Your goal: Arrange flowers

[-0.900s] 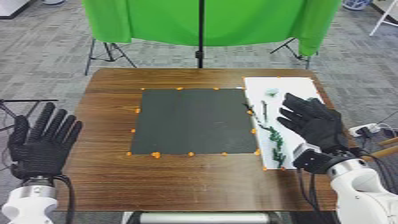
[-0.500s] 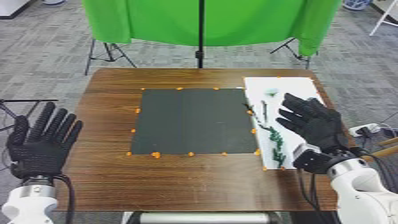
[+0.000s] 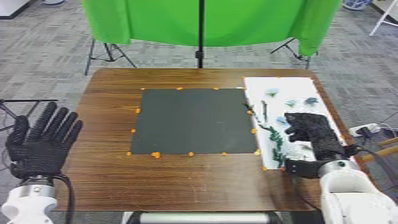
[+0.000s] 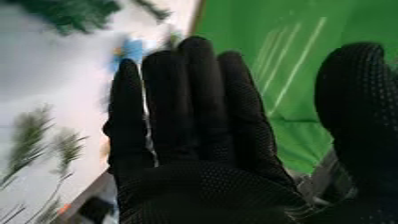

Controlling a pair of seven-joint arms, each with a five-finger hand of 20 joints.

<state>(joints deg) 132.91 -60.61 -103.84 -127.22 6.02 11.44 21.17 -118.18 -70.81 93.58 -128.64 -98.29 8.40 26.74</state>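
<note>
You are lowering your right hand (image 3: 311, 131) over the white sheet (image 3: 291, 85), down from where it was hovering half a second ago. The move is revealing a pale blue flower (image 3: 290, 103) and a darker blue-grey flower (image 3: 311, 101), both lying on the sheet's far half, beyond the hand. A blue flower (image 3: 282, 120) is now showing just beside your fingers, while the green sprig (image 3: 276, 142) is lying to the hand's left, on the sheet as before. In the right wrist view, your fingers are partly curled and gripping nothing, and the thumb is standing well apart. Your left hand (image 3: 37, 150) is staying put left of the wooden table (image 3: 178, 185), its fingers extending straight and slightly spread.
</note>
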